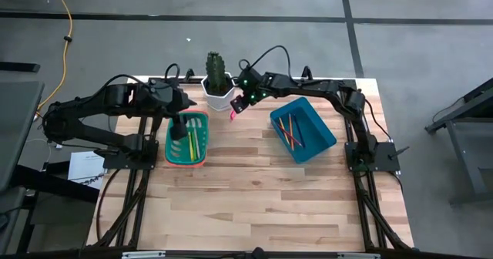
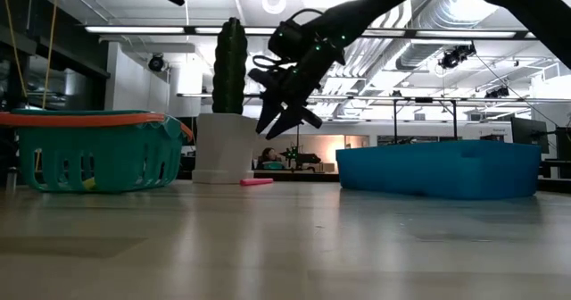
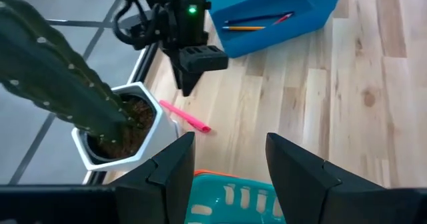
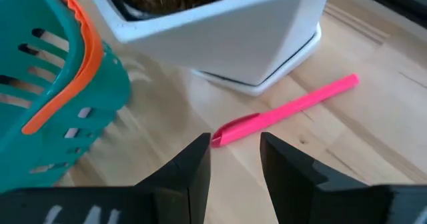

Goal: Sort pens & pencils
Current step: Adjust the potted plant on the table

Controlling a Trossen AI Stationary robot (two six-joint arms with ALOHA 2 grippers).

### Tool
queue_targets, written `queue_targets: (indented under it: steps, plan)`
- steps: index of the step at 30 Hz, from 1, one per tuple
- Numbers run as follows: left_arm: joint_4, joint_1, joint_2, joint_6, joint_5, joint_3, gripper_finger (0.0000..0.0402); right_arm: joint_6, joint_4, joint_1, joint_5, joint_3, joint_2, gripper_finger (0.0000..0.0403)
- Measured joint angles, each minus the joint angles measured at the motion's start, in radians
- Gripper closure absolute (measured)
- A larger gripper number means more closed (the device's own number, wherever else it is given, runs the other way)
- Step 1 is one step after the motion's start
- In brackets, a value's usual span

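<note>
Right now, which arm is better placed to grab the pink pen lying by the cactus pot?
The right. Its open pincer hangs just above the pink pen beside the white pot, while the left pincer, also open, sits over the teal basket.

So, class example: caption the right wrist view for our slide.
Right gripper open above the pink pen lying beside the white pot and teal basket.

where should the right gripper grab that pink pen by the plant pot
Grip the pink pen mid-barrel, coming straight down with the right gripper, fingers closing across its width. It lies flat on the table close beside the white pot, so a sideways approach looks blocked.
</note>
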Motion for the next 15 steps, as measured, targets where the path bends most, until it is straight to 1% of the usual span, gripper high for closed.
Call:
queue_targets:
  steps: [4,8,11,15]
  plan:
    - [0.000,0.000,0.000,-0.009,-0.034,0.000,0.0229,-0.005,-0.002,0.001,0.008,0.000,0.000,0.0281]
    - [-0.018,0.000,0.000,-0.073,-0.139,0.000,0.0229,0.038,0.041,-0.006,0.009,0.000,0.000,0.0281]
    - [-0.060,0.000,0.000,-0.120,-0.197,0.000,0.0229,0.068,0.026,-0.021,0.023,0.000,0.000,0.0281]
    - [-0.074,0.000,0.008,-0.150,-0.203,-0.024,0.0229,0.050,0.014,-0.035,0.025,0.000,0.000,0.0281]
